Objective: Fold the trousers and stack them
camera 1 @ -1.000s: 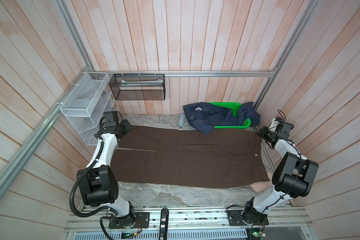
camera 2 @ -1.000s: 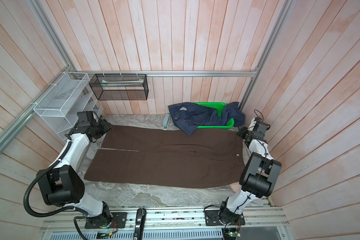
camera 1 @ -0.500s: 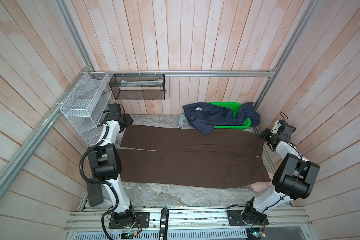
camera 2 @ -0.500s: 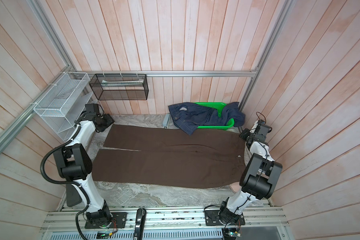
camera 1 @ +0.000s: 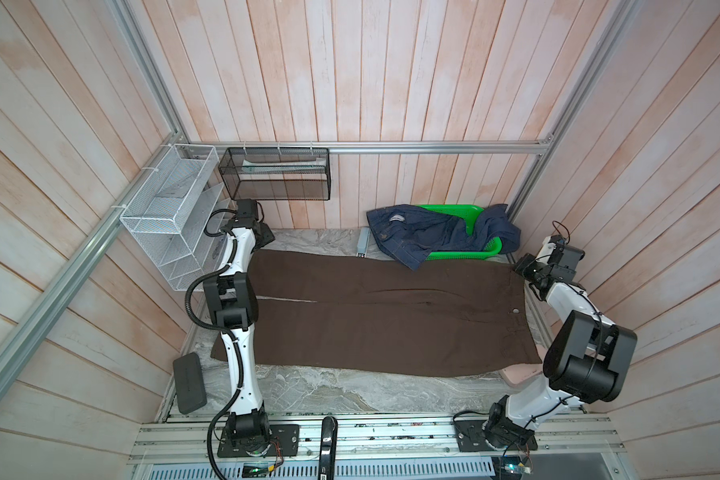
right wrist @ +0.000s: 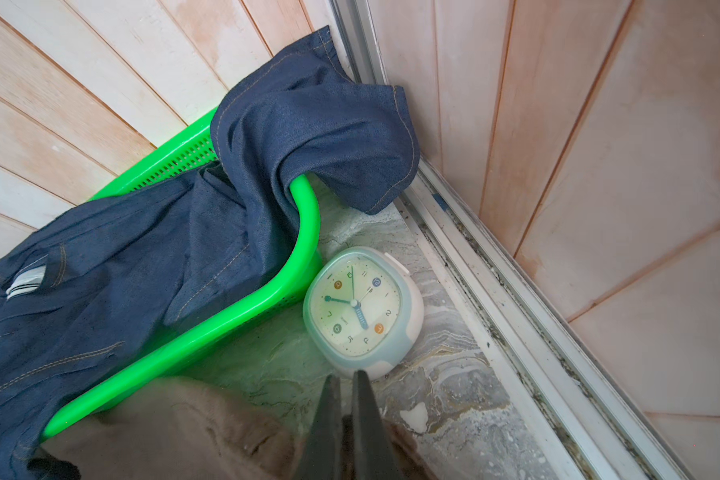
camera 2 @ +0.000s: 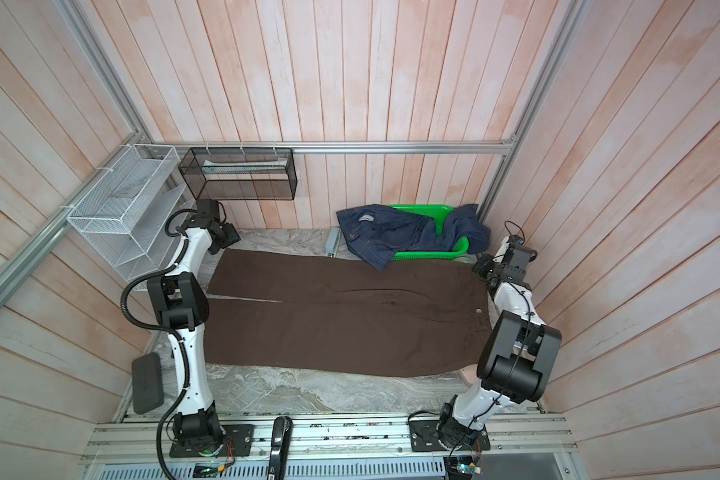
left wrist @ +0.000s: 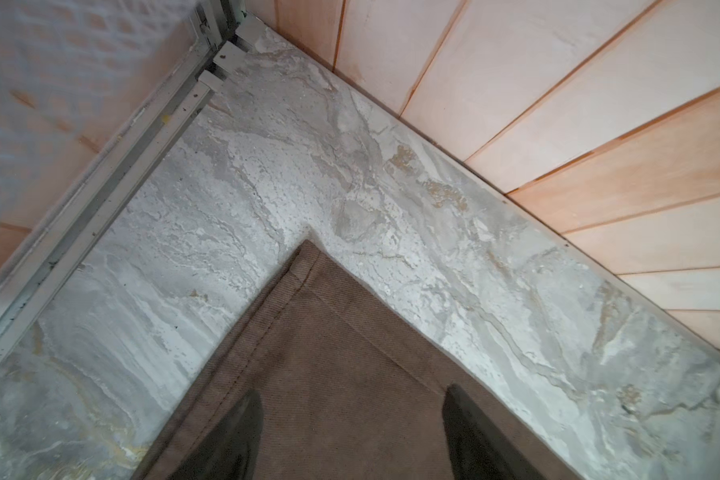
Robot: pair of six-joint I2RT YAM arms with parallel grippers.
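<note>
Trousers were found spread flat and unfolded on the desk, directly on the arm-base side of the green basket, one long edge just beside it. The waist end, with its pale button, lay nearer the basket; the leg hems lay at the end well apart from it. A blue denim garment was draped over the basket's rim. A small clock stood on the desk just beside the basket's corner. The right claw was clenched close to that corner and the clock, above the waist cloth; whether it pinched any cloth could not be determined. The left claw was released, fingers wide apart, above the hem corner nearer the basket.
</note>
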